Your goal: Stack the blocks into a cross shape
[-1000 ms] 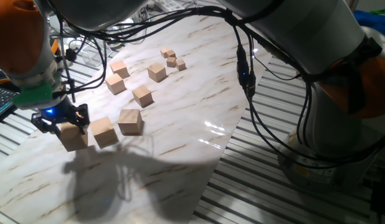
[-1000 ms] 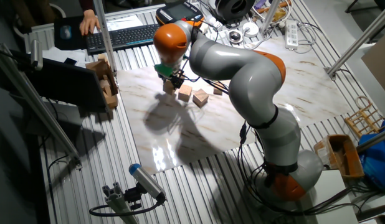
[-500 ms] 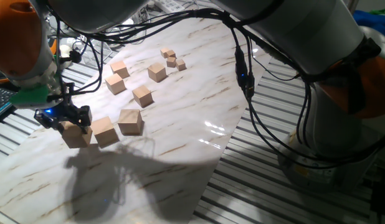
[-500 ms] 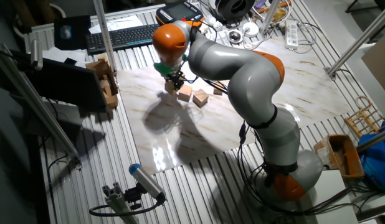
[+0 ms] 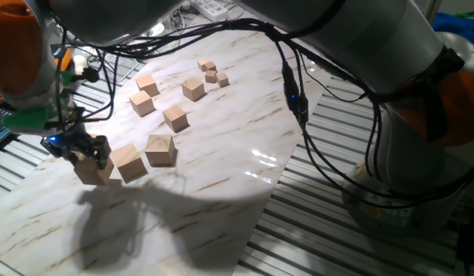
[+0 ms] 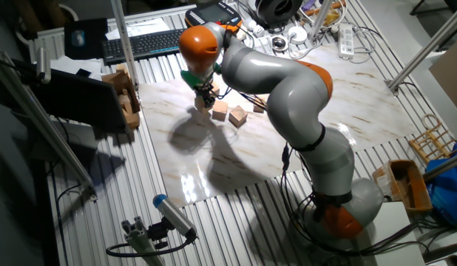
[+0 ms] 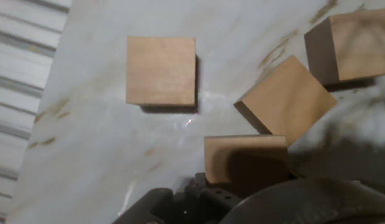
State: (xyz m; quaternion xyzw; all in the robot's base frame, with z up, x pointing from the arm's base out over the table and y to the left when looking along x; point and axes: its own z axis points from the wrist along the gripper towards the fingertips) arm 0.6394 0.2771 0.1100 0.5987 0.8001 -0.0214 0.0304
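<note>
Four large tan blocks are on or above the marble board (image 5: 222, 153). My gripper (image 5: 85, 152) (image 6: 205, 97) stands at the board's left end, its fingers closed on the top of one block (image 5: 89, 169) (image 7: 245, 155) held up above the board. A second block (image 5: 128, 162) (image 7: 285, 98) sits close beside it, and a third (image 5: 161, 149) (image 7: 351, 45) is a little further right. The fourth block (image 7: 161, 70) lies apart on the other side; the hand view shows it.
Medium wooden cubes (image 5: 175, 118) (image 5: 143, 103) (image 5: 193, 90) and tiny cubes (image 5: 212, 73) are scattered further back. Black cables (image 5: 298, 100) hang over the board's right side. Slatted metal table (image 5: 321, 230) surrounds the board. A keyboard (image 6: 140, 44) lies behind.
The arm's upper body has swung left. The gripper has stayed closed on the same block, shifted slightly left, and its fingers are as far apart as before. The blocks have barely moved.
</note>
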